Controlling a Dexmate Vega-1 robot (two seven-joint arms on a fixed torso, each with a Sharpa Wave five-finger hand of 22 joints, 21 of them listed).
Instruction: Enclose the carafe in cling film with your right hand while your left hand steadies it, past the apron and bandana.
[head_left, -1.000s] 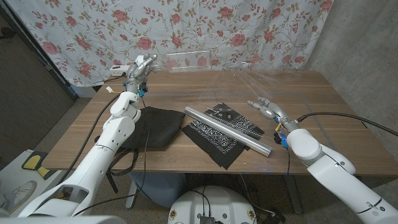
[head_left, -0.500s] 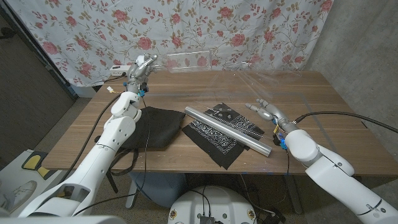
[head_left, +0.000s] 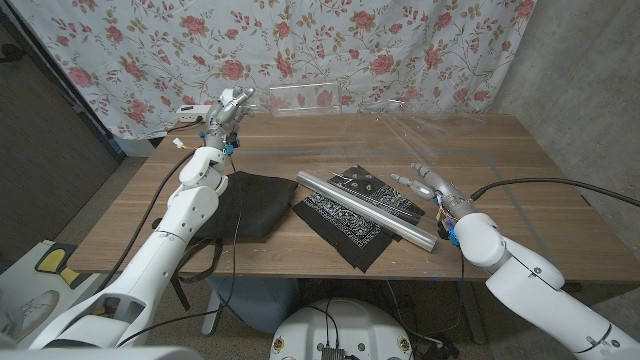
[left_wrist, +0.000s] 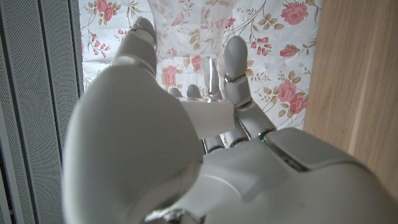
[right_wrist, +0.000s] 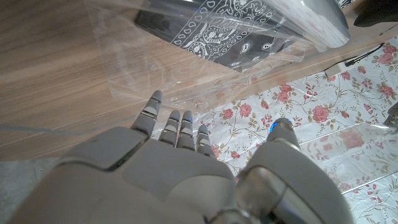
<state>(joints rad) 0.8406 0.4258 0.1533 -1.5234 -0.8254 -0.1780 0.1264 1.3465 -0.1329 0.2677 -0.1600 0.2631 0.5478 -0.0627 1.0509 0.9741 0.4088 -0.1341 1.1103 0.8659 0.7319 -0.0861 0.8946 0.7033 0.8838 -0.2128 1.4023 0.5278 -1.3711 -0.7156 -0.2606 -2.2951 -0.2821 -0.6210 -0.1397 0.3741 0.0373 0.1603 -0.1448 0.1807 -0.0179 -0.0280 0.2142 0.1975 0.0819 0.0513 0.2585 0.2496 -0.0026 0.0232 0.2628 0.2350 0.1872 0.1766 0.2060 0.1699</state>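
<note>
Your left hand (head_left: 232, 103) grips the clear carafe (head_left: 247, 100) at the surface's (head_left: 520, 170) far left edge. Your right hand (head_left: 425, 183), fingers spread and holding nothing, hovers beside the cling film roll (head_left: 365, 207) lying across the bandana (head_left: 350, 215); the apron (head_left: 245, 205) lies left

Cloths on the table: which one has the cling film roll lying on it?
The patterned black bandana, at mid-table. The silver cling film roll lies across it; the plain black apron to its left carries nothing.

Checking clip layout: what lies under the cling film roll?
The cling film roll lies across the black patterned bandana, which sits on the wooden table. The bandana's covered strip is hidden.
</note>
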